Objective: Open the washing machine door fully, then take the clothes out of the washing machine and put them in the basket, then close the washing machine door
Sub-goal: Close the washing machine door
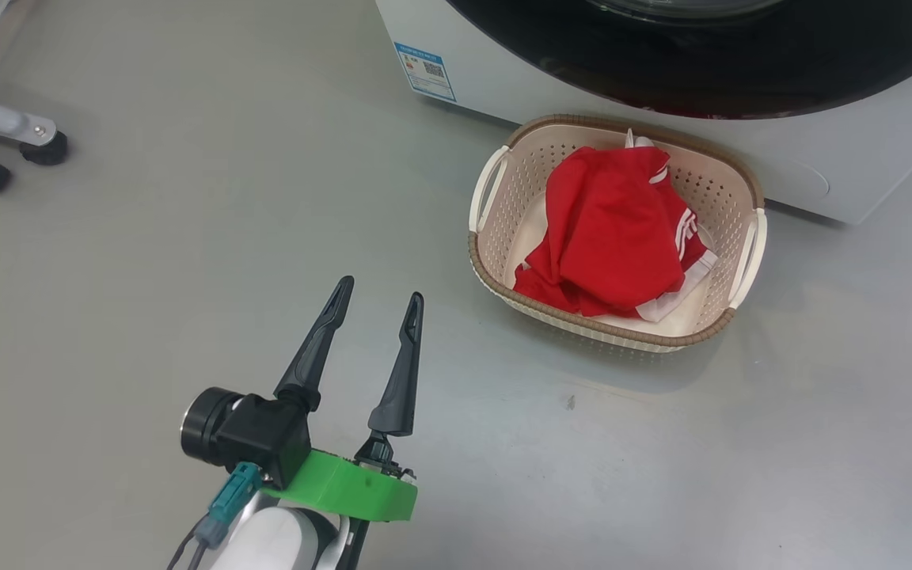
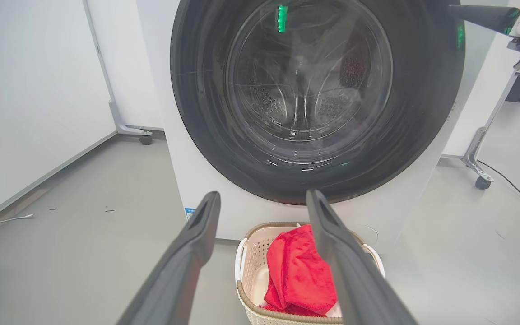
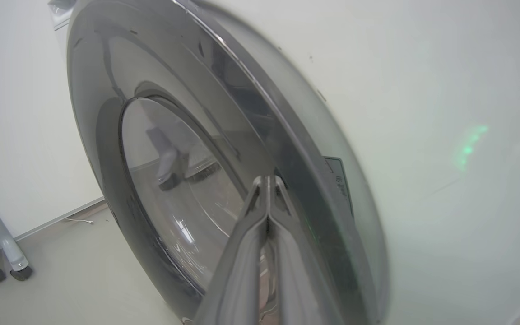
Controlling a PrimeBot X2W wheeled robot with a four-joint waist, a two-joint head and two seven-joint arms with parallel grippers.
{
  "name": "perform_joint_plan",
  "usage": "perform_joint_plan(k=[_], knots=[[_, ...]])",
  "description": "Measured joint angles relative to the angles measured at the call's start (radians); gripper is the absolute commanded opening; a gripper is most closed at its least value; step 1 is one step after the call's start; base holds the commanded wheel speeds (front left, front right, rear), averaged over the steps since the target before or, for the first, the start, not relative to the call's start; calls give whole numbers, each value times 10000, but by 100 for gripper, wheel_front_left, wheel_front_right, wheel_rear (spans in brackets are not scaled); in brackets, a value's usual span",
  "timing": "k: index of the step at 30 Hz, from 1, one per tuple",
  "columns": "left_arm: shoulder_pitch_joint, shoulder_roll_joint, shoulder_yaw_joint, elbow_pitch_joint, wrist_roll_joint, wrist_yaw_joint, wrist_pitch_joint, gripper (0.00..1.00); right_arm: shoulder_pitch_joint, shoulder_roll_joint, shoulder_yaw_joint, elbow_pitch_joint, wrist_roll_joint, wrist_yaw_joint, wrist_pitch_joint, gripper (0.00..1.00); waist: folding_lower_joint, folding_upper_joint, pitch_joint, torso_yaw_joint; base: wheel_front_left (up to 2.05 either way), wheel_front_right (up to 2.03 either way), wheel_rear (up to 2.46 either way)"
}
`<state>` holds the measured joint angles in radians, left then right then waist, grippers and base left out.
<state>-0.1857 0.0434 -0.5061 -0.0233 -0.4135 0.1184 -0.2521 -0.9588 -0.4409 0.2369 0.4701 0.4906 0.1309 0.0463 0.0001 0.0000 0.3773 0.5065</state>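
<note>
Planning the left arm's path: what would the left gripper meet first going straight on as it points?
Probably the washing machine door, at its lower black rim; the basket lies below that line. Depth is unclear.

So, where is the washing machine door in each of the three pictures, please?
Head view: the washing machine door is a black arc along the top edge, right of centre.
Left wrist view: the door faces the camera, upper middle.
Right wrist view: the door is seen at a slant, left and centre.
Shared landmark: the white washing machine front around the door.
</note>
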Motion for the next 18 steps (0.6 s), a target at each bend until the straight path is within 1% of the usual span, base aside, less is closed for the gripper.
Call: perform_joint_plan(k=[10, 18], knots=[[-154, -8, -31, -151, -88, 2, 0, 100, -376, -8, -86, 593, -105, -2, -447, 0, 0, 0, 193, 104, 0, 0, 0], [-205, -15, 123, -140, -90, 6, 0, 100, -435, 201, -8, 1020, -86, 0, -792, 0, 0, 0, 176, 36, 0, 0, 0]])
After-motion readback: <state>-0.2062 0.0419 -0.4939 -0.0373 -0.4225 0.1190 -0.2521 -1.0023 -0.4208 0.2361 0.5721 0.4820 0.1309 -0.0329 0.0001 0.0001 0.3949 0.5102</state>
